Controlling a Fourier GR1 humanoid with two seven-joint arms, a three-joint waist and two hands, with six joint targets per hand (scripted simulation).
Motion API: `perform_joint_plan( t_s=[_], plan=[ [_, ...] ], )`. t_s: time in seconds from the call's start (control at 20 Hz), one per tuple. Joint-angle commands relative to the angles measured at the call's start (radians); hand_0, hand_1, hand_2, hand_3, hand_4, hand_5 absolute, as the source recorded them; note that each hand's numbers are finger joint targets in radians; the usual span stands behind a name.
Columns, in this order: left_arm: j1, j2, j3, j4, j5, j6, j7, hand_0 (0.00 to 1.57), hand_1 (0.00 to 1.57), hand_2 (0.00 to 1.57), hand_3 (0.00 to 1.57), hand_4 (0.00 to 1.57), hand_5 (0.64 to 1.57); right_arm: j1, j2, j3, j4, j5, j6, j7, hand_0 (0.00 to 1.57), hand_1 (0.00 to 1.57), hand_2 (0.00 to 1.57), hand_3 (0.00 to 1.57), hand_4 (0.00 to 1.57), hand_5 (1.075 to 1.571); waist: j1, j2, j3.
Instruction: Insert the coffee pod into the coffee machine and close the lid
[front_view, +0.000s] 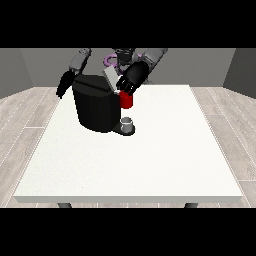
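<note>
Grey cup on black coffee machine's tray

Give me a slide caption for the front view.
Hand at the view's right over the coffee machine, beside its raised lid.

I have one view: my camera stands across the tabletop (150, 165) from the robot (122, 57), raised, facing it and looking down from well back, taking in the whole tabletop.
</note>
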Motion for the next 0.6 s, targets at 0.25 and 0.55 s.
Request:
perform_joint_plan(
  t_s=[0.25,0.55],
  plan=[
    [-0.021,0.014,-0.003,0.0,-0.026,0.047,-0.013,1.27,1.27,1.27,1.18,0.17,1.571,-0.022,-0.016,-0.015,-0.001,-0.01,0.009,-0.011,0.0,0.0,0.0,0.0,0.0,1.571,-0.001,0.015,0.0005],
    [0.0,0.049,-0.069,-0.013,-0.105,0.1,-0.09,1.17,1.17,1.19,1.07,0.0,1.571,-0.045,-0.009,-0.02,-0.002,0.002,-0.023,0.015,0.0,0.0,0.0,0.0,0.0,1.571,0.01,0.062,0.0002]
  ],
)
